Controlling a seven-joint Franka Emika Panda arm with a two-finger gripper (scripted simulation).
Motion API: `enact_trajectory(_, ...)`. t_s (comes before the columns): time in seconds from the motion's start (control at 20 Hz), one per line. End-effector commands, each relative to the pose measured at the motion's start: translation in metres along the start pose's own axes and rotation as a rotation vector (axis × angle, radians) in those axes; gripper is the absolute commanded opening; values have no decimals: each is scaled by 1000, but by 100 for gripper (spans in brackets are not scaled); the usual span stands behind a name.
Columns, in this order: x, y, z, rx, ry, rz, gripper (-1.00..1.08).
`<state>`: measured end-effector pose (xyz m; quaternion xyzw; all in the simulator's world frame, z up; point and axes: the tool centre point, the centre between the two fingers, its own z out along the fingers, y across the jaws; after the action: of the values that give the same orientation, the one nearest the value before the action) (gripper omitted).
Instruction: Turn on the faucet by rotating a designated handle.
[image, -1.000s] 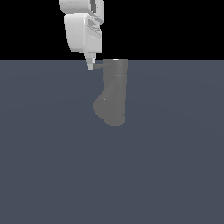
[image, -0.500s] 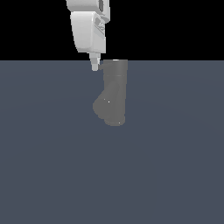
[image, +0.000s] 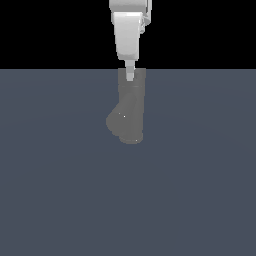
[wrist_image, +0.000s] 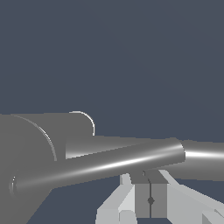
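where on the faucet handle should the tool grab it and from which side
Best near the free end of the handle, away from the faucet body: it is a thin straight rod projecting sideways from the top, so the outer end gives the most leverage. Come down from above, fingers straddling the rod across its width.

The white gripper (image: 130, 76) hangs vertically in front of the upper part of the grey faucet (image: 131, 112), its tip overlapping the upper rim. The faucet's bulging branch angles toward the exterior view's left.
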<state>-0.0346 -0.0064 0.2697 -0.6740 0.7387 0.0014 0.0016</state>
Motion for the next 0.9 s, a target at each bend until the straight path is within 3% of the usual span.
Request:
enact_trajectory(0.0, 48, -1, -1, 0, 4, 56, -100)
enact_trajectory(0.05, 48, -1, -1, 0, 4, 56, -100)
enact_trajectory(0.1, 11, 0, 0, -1, 0, 1, -100)
enact_trajectory(0.85, 51, -30, 0, 0, 2, 22, -100)
